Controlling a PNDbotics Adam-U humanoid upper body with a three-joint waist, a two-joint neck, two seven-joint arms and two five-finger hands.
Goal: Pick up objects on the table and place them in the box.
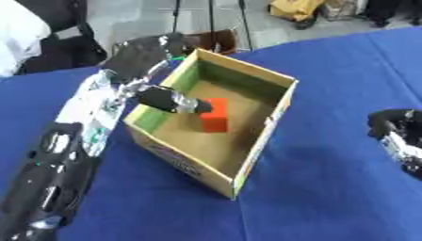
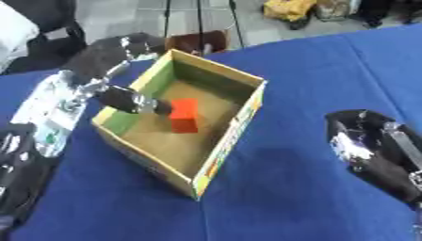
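- The counter [image 1: 329, 188], covered in blue cloth, is filling most of both views and carrying an open cardboard box [image 1: 260, 141] toward its far left part.
- The box is sitting askew, one corner pointing at the near edge, its inner walls showing green and its floor plain brown.
- The left hand [image 1: 152, 59] is reaching over the box's left wall, and its fingers [image 1: 177, 101] are open beside the red block [image 1: 214, 115].
- The right hand [image 2: 371, 150] is resting near the counter's right edge, well apart from the box; whether its fingers are released or clenched cannot be told.
- The red block is sitting inside the box, low over its floor near the middle.
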